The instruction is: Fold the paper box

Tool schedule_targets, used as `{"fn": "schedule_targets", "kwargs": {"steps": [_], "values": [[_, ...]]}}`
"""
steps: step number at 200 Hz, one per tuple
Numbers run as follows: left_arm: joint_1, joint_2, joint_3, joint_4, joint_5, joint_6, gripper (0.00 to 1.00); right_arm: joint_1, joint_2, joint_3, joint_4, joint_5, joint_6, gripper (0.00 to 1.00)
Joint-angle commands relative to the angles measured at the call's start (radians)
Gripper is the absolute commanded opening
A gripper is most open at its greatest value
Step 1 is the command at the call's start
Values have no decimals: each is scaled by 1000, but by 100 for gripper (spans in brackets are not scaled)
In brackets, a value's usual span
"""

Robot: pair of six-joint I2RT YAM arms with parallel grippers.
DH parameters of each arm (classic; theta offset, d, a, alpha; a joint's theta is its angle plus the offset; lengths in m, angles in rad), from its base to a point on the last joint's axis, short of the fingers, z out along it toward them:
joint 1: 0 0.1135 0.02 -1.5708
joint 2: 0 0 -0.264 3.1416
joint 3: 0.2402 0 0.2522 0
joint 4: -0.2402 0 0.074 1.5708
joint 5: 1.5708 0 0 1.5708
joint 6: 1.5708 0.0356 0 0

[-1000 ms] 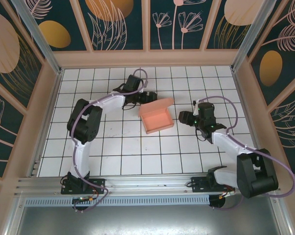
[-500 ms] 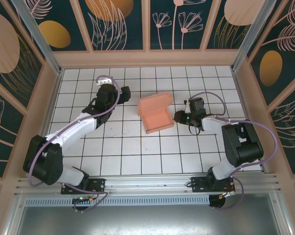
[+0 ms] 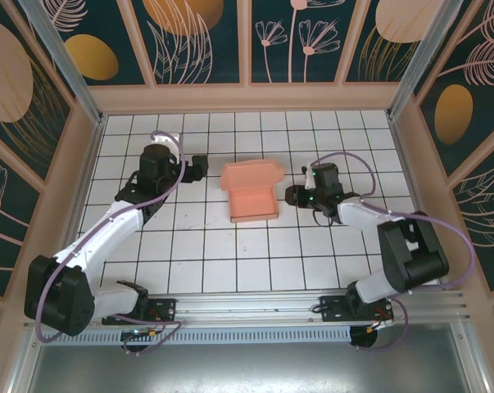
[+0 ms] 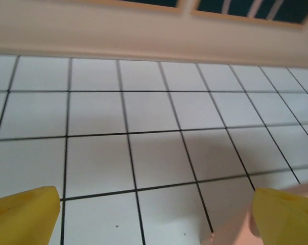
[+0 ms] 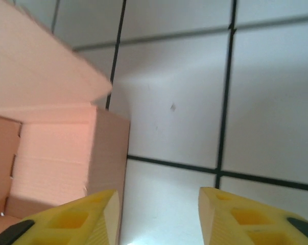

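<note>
Paper box sits on the tiled table between your two sets of fingers in the overhead view. It is an open salmon tray with its lid flap standing up along the far side. Your left gripper points at it from the left, near that flap, with bare tile between its fingertips and the cardboard. Your right gripper comes in from the other side, its fingertips just beside the tray's right wall. From up here you can't tell whether either one touches.

Over to the left wrist camera. Your left gripper has its two yellow fingertips spread wide, one in each bottom corner, and only white tile lies between them. A pale, blurred sliver of the paper box shows just inside the fingertip in the bottom right corner. Ahead of the fingers the grid runs out to a beige rail at the table's far edge.

Now the right wrist camera. Your right gripper is also spread, with open tile in the gap and nothing held. The paper box is hard against the outside of the fingertip on the left of the picture. Its corner edge drops down right at that finger, too close to say whether it touches. The lid flap slants across the upper left, above and beyond that same finger.
</note>
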Motion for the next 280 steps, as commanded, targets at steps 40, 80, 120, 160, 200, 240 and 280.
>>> {"fn": "schedule_targets", "kwargs": {"steps": [40, 80, 120, 160, 200, 240, 280], "values": [[-34, 84, 217, -249, 258, 358, 93, -21, -123, 33, -29, -22, -147, 54], [-85, 298, 427, -526, 173, 431, 82, -24, -151, 47, -37, -11, -168, 55], [-104, 458, 639, -729, 81, 422, 67, -29, -140, 35, -18, -15, -166, 55], [-111, 527, 689, -787, 113, 431, 42, -32, -109, 37, -11, -14, -163, 55], [-112, 550, 692, -793, 122, 428, 34, -33, -96, 37, -3, -15, -155, 55], [-112, 555, 685, -766, 162, 416, 29, -33, -94, 35, -4, -18, -151, 55], [-112, 580, 682, -753, 210, 415, 26, -34, -93, 27, -2, -19, -146, 55]]}}
